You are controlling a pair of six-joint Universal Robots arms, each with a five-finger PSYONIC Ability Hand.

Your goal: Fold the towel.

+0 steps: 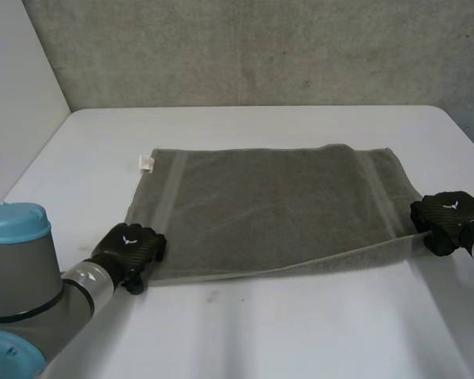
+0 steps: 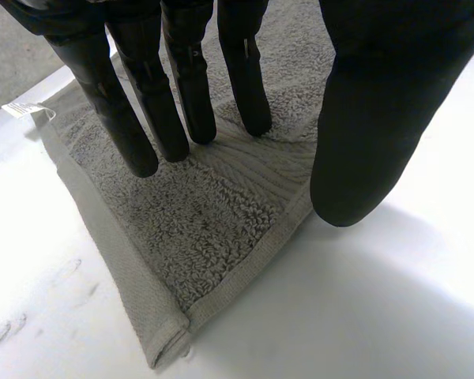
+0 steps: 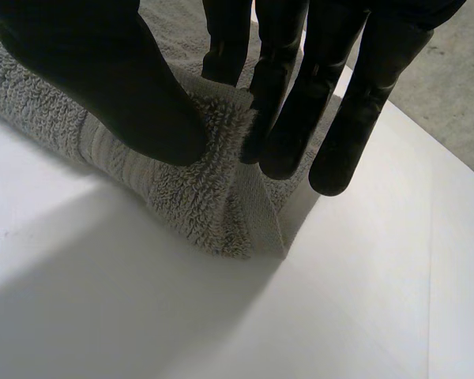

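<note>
Towel (image 1: 276,209): right hand (image 1: 450,217) fingers (image 3: 288,118) pinch half-hidden corner; left hand (image 1: 130,249) fingers (image 2: 182,103) straight, seemingly resting.

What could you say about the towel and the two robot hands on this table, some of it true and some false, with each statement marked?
1. The grey-green terry towel lies spread out on the white table. True.
2. The right robot hand pinches the towel's near right corner between thumb and fingers. True.
3. The left robot hand is at the towel's far edge. False: it is at the near left corner, its fingers straight on the cloth.
4. The small white label sits at the corner held by the right robot hand. False: it is at the far left corner.
</note>
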